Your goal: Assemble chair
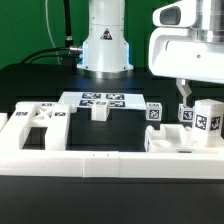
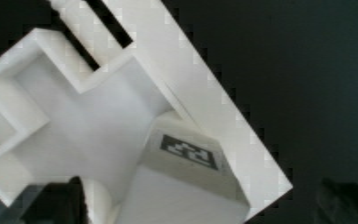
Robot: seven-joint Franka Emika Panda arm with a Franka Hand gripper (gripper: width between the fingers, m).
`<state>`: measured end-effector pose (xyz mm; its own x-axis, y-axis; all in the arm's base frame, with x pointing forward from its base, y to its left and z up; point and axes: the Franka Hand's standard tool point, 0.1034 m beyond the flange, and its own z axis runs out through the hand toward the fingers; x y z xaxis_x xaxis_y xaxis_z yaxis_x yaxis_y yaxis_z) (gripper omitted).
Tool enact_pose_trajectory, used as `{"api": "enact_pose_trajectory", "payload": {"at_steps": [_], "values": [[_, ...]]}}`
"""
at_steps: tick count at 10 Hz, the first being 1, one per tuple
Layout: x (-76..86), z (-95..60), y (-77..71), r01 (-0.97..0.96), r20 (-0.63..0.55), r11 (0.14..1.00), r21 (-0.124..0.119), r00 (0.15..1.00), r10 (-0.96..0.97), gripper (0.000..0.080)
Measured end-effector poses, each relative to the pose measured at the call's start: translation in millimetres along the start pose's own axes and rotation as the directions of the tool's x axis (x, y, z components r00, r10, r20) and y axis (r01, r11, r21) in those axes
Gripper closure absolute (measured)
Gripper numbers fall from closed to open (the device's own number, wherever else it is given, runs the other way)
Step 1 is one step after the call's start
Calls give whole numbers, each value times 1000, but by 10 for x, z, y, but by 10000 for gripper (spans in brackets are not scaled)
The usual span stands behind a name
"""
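Observation:
My gripper (image 1: 184, 100) hangs at the exterior view's right, with its dark fingers down on the top of an upright white slotted chair part (image 1: 203, 118) bearing tags. In the wrist view this part (image 2: 140, 110) fills the lower middle, between the jaws, and shows one tag (image 2: 190, 151). The jaws appear shut on it, and the fingertips are hidden. The X-braced seat (image 1: 36, 124) lies at the exterior view's left. A small tagged block (image 1: 153, 112) stands left of the gripper. A small white piece (image 1: 99, 111) lies by the marker board (image 1: 100, 99).
The long low white border wall (image 1: 100, 162) runs along the front. Another white part (image 1: 172, 140) lies behind it, below the gripper. The arm's base (image 1: 105, 45) stands at the back middle, with cables to its left.

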<state>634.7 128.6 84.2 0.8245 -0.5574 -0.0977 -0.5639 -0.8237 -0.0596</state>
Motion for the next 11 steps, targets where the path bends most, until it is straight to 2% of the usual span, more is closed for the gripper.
{"api": "enact_pose_trajectory", "payload": {"at_steps": [2, 4, 6, 10, 11], "values": [[2, 7, 9, 199, 2, 980, -1, 980, -198, 151], [19, 15, 26, 475, 3, 880, -1, 880, -475, 151], [5, 35, -1, 649, -23, 761, -1, 761, -648, 151], [36, 74, 62, 853, -24, 520, -36, 519, -854, 151], [44, 76, 71, 864, -23, 503, -36, 502, -864, 151]]}}
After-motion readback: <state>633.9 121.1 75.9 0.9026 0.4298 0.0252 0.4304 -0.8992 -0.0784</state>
